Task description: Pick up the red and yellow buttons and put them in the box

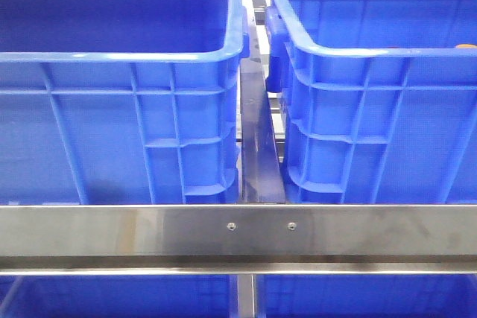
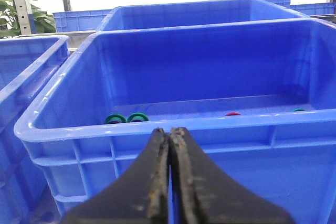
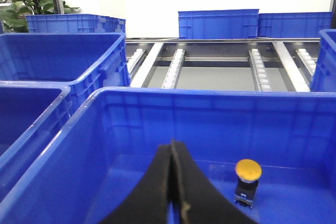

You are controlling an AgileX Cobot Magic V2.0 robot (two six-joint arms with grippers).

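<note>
The right gripper (image 3: pixel 172 182) has its dark fingers pressed together with nothing between them, poised above the near edge of a blue bin (image 3: pixel 157 103). Just ahead of it and off to one side, on the bin floor, a yellow button (image 3: pixel 248 181) stands upright on its black base. The left gripper (image 2: pixel 169 171) is likewise closed and empty, sitting outside the near wall of its own blue crate (image 2: pixel 173 124); beyond that rim, low on the floor, a sliver of a red button (image 2: pixel 232 114) shows ahead and a little to the side, with green rings (image 2: pixel 126 118) farther off the other way. To do the pick well, I would judge that each gripper must first spread its fingers, rise clear of the rim before moving in, then descend straight over the button's cap so the pads straddle it squarely. The yellow one's tall body may tip if nudged sideways. In the front view the crates, a steel rail (image 1: pixel 238 232) and the yellow button's top appear.
</note>
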